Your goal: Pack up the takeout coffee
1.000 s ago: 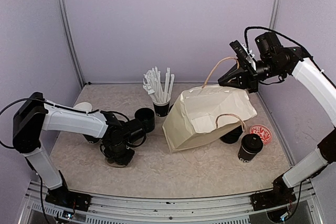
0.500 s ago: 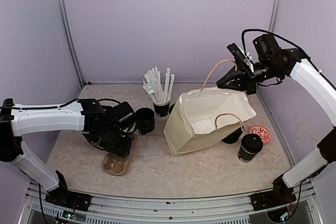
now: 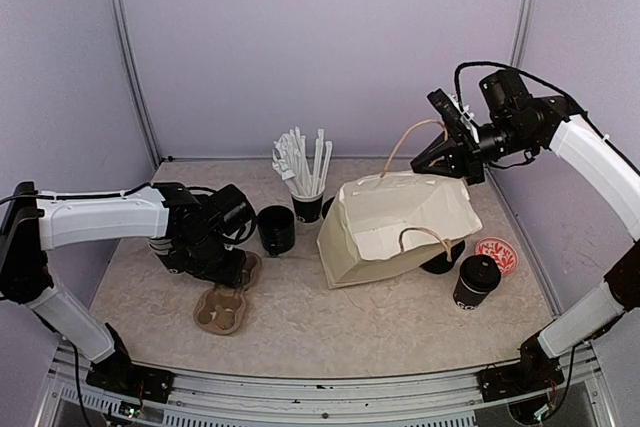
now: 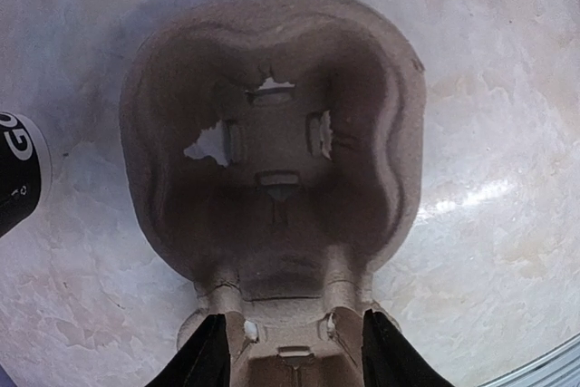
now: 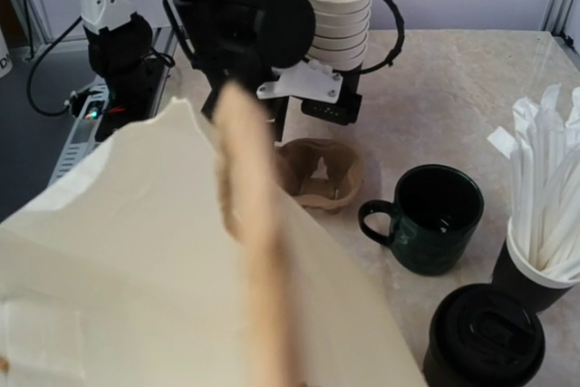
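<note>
- Top view: bright, even light; soft, faint shadows around the cup carrier (image 3: 222,309).
- Left wrist view: carrier's hollow dim, shadowed; glare streaks the table (image 4: 489,192) right of it.
- Right wrist view: bag handle (image 5: 254,224) before the carrier blurred; takeout cup (image 5: 485,337) right of it shows soft sheen.

one paper bag (image 3: 400,222), one cardboard carrier (image 3: 221,309), one mug (image 3: 276,229), at least two lidded cups (image 3: 477,282)

Dark mug (image 3: 276,229) beside straw cup (image 3: 307,209)
</note>
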Robot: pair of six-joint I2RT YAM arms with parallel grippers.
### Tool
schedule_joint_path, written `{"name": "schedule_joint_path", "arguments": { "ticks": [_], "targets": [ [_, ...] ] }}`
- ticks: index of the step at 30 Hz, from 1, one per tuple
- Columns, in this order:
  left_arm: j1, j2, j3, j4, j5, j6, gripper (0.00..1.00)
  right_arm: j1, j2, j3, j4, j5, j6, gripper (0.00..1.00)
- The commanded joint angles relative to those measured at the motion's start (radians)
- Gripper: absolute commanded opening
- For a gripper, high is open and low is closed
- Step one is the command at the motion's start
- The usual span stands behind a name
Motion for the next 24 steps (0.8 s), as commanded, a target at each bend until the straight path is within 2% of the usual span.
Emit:
{"name": "schedule_joint_path", "arguments": {
  "ticks": [1, 13, 24],
  "targets": [
    [0.02, 0.015, -0.028, 0.036, 0.022, 0.012, 0.49, 0.015, 0.0, -0.008, 0.021, 0.005, 0.016, 0.0],
    [0.037, 0.085, -0.058, 0.071, 0.035, 0.012, 0.4, 0.022, 0.003, -0.019, 0.032, 0.01, 0.02, 0.0],
    [0.035, 0.072, -0.027, 0.022, 0.046, -0.004, 0.26, 0.03, 0.003, -0.026, 0.041, 0.029, 0.041, 0.0]
  ]
}}
